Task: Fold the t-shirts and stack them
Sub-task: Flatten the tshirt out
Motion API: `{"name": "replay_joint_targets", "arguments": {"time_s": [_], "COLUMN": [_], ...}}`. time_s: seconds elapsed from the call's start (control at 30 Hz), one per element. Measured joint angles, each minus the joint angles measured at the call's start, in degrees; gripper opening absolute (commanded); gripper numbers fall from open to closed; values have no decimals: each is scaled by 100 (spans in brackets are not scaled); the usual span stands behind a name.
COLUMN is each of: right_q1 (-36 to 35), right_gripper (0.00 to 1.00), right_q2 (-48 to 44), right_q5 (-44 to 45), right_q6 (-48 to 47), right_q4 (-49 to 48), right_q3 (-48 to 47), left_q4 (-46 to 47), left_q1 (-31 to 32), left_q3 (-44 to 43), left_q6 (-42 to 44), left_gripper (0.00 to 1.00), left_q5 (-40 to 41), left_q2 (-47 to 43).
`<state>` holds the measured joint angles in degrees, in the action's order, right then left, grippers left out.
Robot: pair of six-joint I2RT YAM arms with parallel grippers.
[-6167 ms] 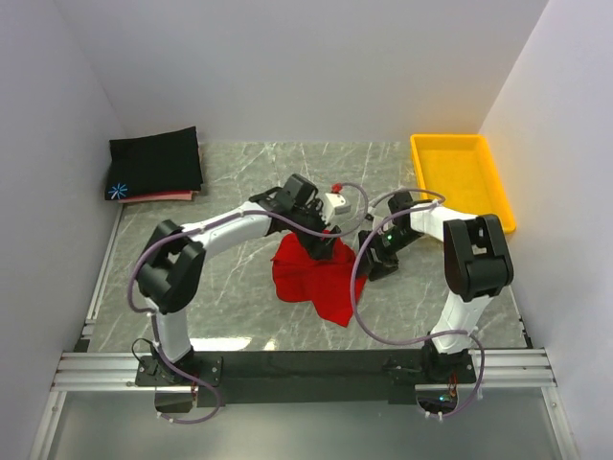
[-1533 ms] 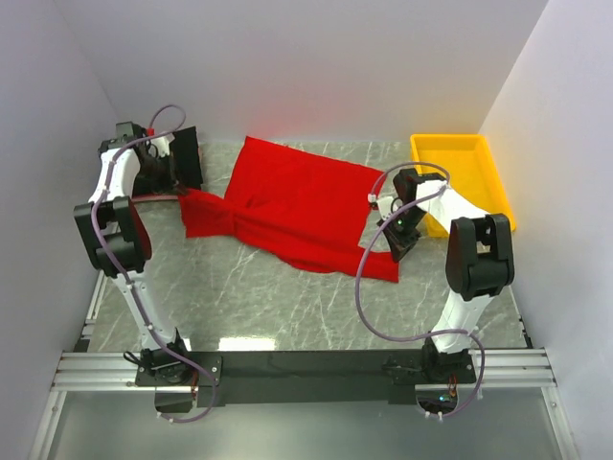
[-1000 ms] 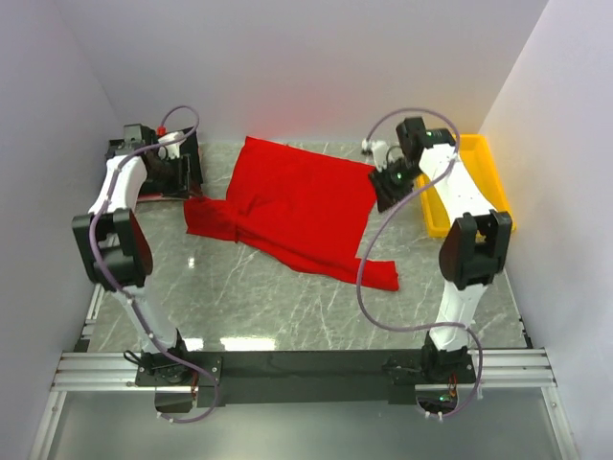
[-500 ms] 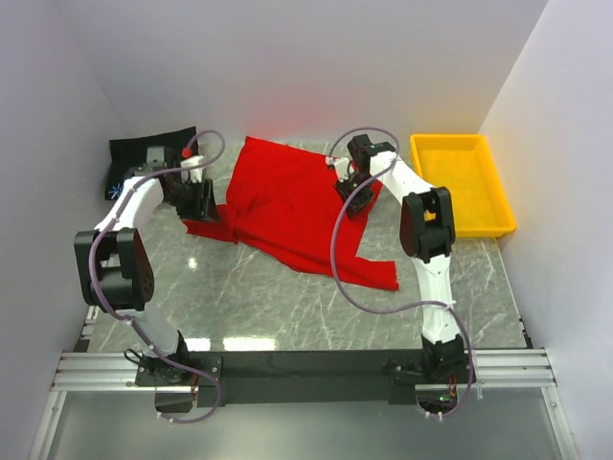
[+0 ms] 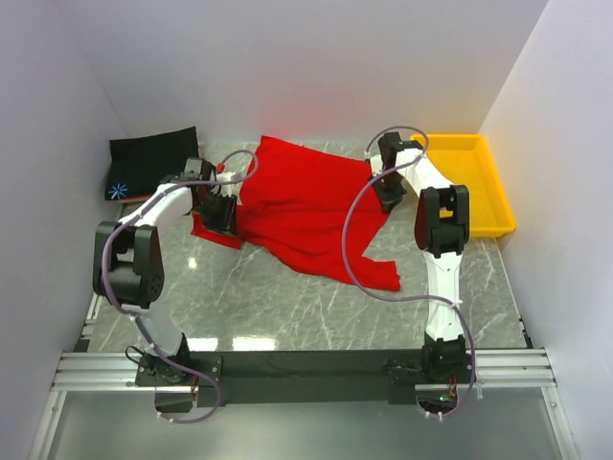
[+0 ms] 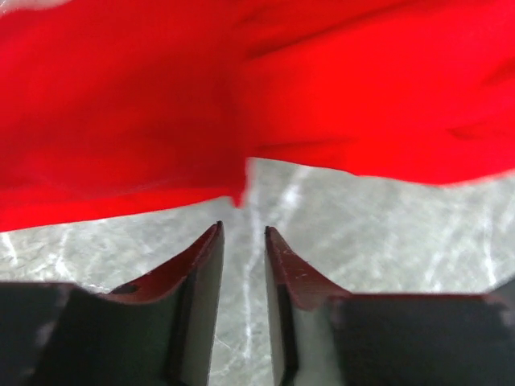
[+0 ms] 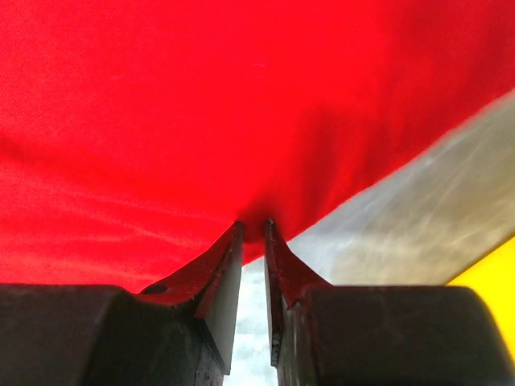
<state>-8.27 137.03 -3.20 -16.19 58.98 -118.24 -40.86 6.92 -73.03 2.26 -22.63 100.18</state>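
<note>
On the desk [image 5: 287, 316], outside the yellow tray [image 5: 479, 187], red t-shirt [image 5: 306, 206]: right claw [image 7: 253, 223] pinches its edge, left claw [image 6: 243, 227] slightly open beside cloth.

Jaws of my gripper [image 6: 243, 233] stand a narrow gap apart, nothing between them. Upper view filled by the red t-shirt [image 6: 241, 104], blurred; its lower edge dips just above my fingertips. Below, grey marbled worktop [image 6: 378, 241].
</note>
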Motion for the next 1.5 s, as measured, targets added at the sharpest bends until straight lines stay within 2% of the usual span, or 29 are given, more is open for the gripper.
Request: {"name": "replay_joint_targets", "arguments": {"time_s": [0.1, 0.2, 0.3, 0.5, 0.57, 0.67, 0.77, 0.87, 0.97, 1.03, 1.13, 1.2, 1.27, 1.3, 1.33, 1.43, 1.5], "right_q1": [-26, -162, -361, -850, -992, -1091, -1067, -1067, -1154, -1355, -1937, -2286, -2468, -2529, -2583, -2693, -2732], "right_gripper": [26, 29, 29, 27, 33, 44, 47, 47, 47, 47, 47, 47, 47, 47, 47, 46, 44], "right_q2": [-345, -743, -1019, -1215, -1189, -1228, -1672, -2583, -3753, -4448, -5071, -5025, -4809, -4671, -4562, -4221, -4011], "right_q5": [-15, -155, -433, -999, -1123, -1351, -1558, -1753, -1897, -1873, -1744, -1635, -1451, -1335, -1224, -960, -857], "right_q6": [-109, -262, -387, -625, -621, -612, -636, -708, -802, -839, -850, -800, -702, -645, -588, -450, -391], "right_q4": [-7, -39, -133, -243, -216, -249, -308, -219, -184, -273, -369, -511, -695, -822, -935, -1217, -1373], "right_q3": [564, 1049, 1082, 903, 907, 1078, 1805, 2774, 3585, 4087, 4809, 5130, 5340, 5429, 5495, 5569, 5563], "left_q4": [76, 83, 55, -186, -229, -201, -247, -271, -153, -155, -168, -160, 131, 236, 402, 748, 868], "left_q1": [-83, -186, -315, -463, -446, -391, -378, -446, -654, -815, -1016, -1045, -1014, -994, -968, -887, -835], "left_q3": [63, 66, -26, -1187, -1781, -2524, -3001, -3213, -2815, -2341, -1821, -1668, -1261, -994, -603, 417, 807], "left_q6": [-160, -280, -339, -337, -334, -343, -367, -365, -304, -192, -94, -79, -160, -238, -369, -745, -970], "left_gripper": [44, 45, 43, 34, 34, 41, 47, 54, 59, 68, 68, 60, 57, 49, 45, 42, 43], "left_q5": [286, 542, 739, 857, 831, 704, 435, -66, -476, -573, -643, -824, -1204, -1364, -1550, -1886, -2011], "left_q2": [258, 485, 776, 1635, 1987, 2404, 2623, 2656, 2328, 1950, 1440, 1224, 984, 848, 660, 195, 44]}}
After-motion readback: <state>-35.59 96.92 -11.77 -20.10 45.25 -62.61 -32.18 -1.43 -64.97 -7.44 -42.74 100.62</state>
